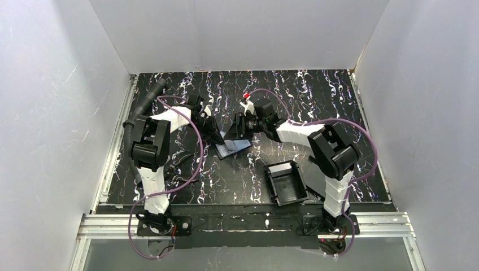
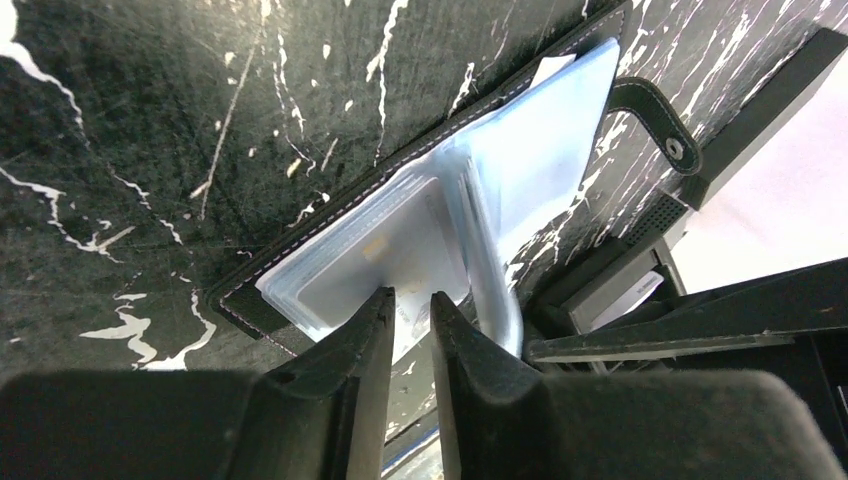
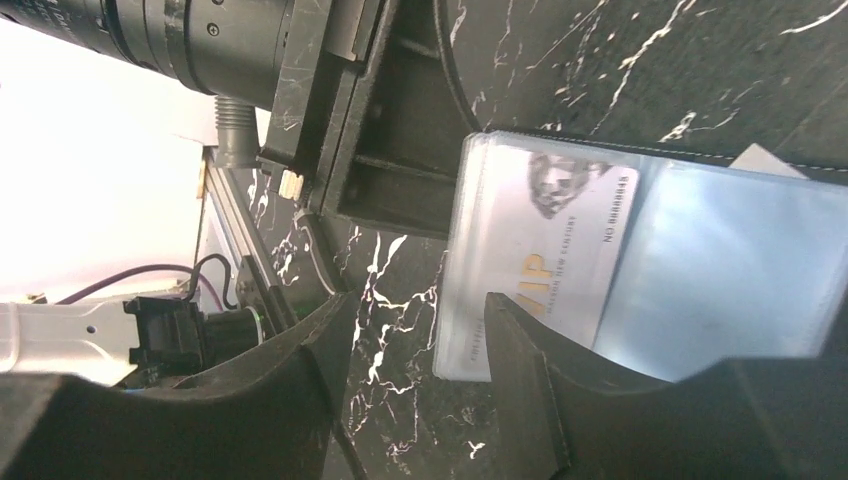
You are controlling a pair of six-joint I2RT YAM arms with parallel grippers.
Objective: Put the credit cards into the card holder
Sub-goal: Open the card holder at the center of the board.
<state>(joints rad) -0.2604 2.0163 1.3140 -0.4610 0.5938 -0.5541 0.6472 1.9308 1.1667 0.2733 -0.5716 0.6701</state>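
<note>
The card holder (image 1: 233,148) lies open on the marbled table between both arms, black stitched cover (image 2: 250,300) down, pale blue sleeves (image 3: 730,270) up, snap strap (image 2: 665,125) folded out. A white credit card marked VIP (image 3: 560,240) sits fully inside a sleeve. My left gripper (image 2: 412,298) points down at that card (image 2: 400,255), jaws only a narrow gap apart with nothing pinched between them. My right gripper (image 3: 420,300) is partly open, one fingertip (image 3: 500,305) at the card's end. One sleeve leaf (image 2: 490,270) curls upright.
A larger black rimmed tray (image 1: 287,182) stands near the right arm's base. The two wrists (image 1: 226,132) crowd close over the holder, and the left arm's dark body (image 3: 390,150) fills the space just beyond the card. White walls enclose the table.
</note>
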